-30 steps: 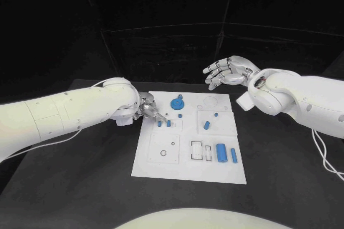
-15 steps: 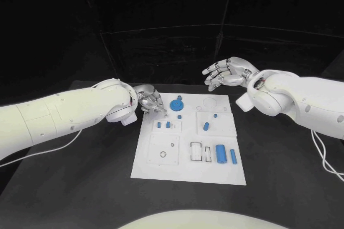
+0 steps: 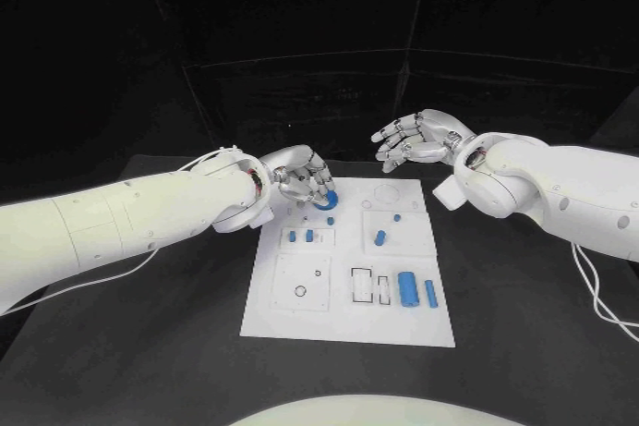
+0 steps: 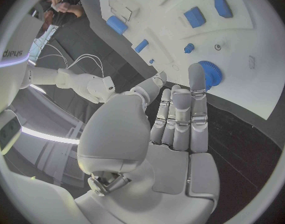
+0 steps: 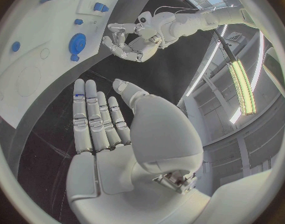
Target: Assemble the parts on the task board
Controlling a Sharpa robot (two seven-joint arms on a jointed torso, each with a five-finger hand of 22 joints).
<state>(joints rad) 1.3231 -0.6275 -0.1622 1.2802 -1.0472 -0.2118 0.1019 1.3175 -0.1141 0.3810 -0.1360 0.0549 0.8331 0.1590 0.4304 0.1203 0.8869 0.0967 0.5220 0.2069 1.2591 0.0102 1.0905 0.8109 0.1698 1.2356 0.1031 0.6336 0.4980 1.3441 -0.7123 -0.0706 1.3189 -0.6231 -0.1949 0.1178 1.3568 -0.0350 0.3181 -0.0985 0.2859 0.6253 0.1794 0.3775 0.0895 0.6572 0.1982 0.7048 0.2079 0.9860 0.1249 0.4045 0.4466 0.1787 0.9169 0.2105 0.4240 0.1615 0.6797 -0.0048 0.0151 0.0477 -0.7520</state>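
The white task board [image 3: 286,310] lies in the middle of the black table. A blue gear [image 3: 326,202] sits near its far left corner, also seen in the left wrist view [image 4: 211,74] and the right wrist view [image 5: 77,43]. My left hand [image 3: 300,178] hovers over that corner with its fingers over the gear, only part open, holding nothing. My right hand [image 3: 415,138] is raised beyond the board's far edge, open and empty, fingers [image 5: 86,114] extended. Small blue pegs [image 3: 301,234] stand below the gear. A short blue peg [image 3: 379,237] lies mid-board.
A thick blue cylinder [image 3: 407,285] and a slim one [image 3: 430,293] lie at the board's right, near rectangular slots [image 3: 362,284]. A square with a small ring [image 3: 301,291] sits at the near left. Bare black table [image 3: 147,334] surrounds the board.
My left hand has lifted from the small pegs and moved toward the board's far edge, over the gear, with its fingers spreading. The right hand has barely moved.
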